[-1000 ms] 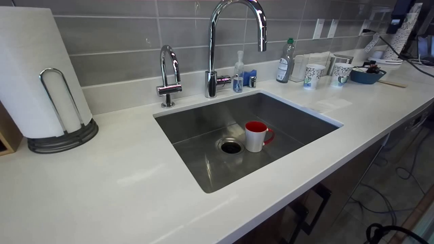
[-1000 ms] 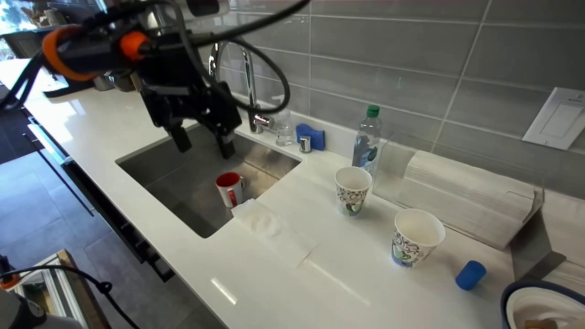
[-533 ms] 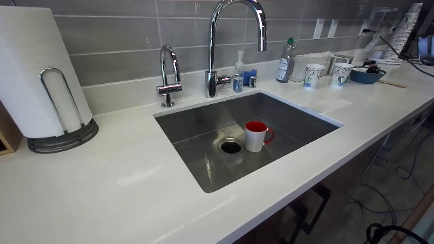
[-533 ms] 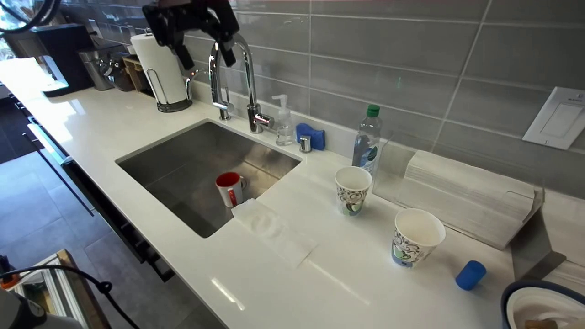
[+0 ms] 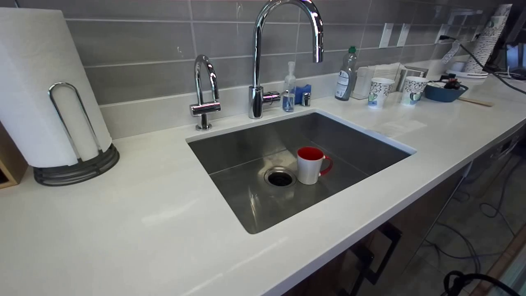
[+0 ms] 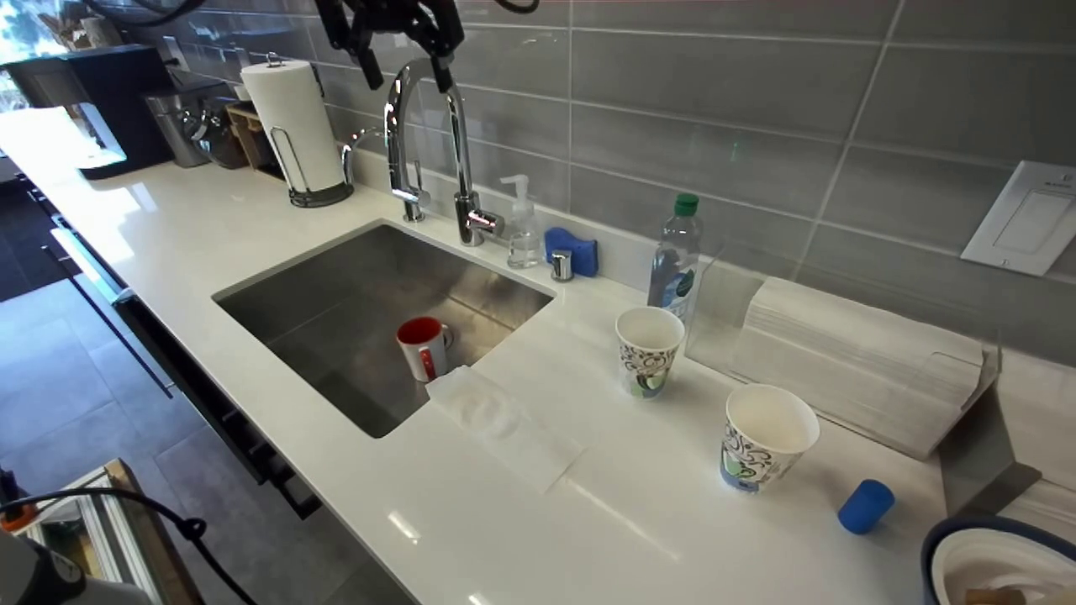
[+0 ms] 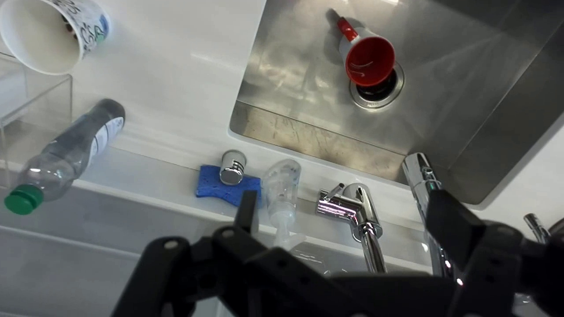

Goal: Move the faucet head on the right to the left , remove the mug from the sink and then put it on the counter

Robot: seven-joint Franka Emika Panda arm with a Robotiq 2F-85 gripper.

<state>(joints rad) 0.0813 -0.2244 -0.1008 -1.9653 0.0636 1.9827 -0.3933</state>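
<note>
A white tabletop [image 5: 123, 230] is running along a gray tiled wall [image 5: 139, 45], and a steel sink [image 5: 238, 181] is lying set into it. On the wall side of the sink, the tall chrome faucet head [image 5: 257, 61] is arching high, its spout end pointing downward. A paper towel roll [image 5: 37, 90] is standing upright near the wall. In an exterior view the end effector [image 6: 408, 77] is hovering near the top of the arch; its fingers [image 7: 454, 229] are standing wide apart, though I cannot tell whether either is touching the chrome. The mug [image 5: 308, 169], white outside and red inside, is sitting upright on the sink floor just beside the drain [image 5: 280, 179], its red handle pointing away from it. A blue sponge [image 6: 580, 246] is resting behind a small chrome knob [image 6: 561, 266].
</note>
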